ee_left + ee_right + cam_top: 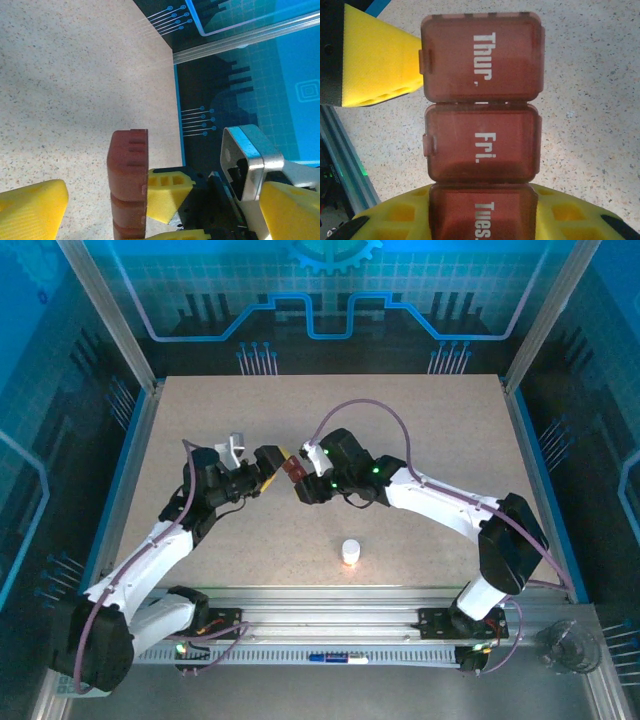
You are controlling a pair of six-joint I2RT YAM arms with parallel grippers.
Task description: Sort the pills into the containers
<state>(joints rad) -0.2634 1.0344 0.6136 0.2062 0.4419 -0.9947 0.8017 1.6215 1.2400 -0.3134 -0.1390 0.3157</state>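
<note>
Containers strip point(481, 95), gripped by right hand point(301, 478) — left hand point(156, 206) wide open, straddling its far end

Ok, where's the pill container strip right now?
In the top view the pill container strip is mid-table, gripped by the right arm's fingers, its free end between the left arm's open fingers.

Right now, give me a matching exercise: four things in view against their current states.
1 reddish-brown plastic compartment strip
2 small white cylindrical bottle
3 left end effector
4 right end effector

A open
B shut on the strip
C standing on the table
D held above the table

Pairs: 1-D, 2-C, 3-A, 4-B
</note>
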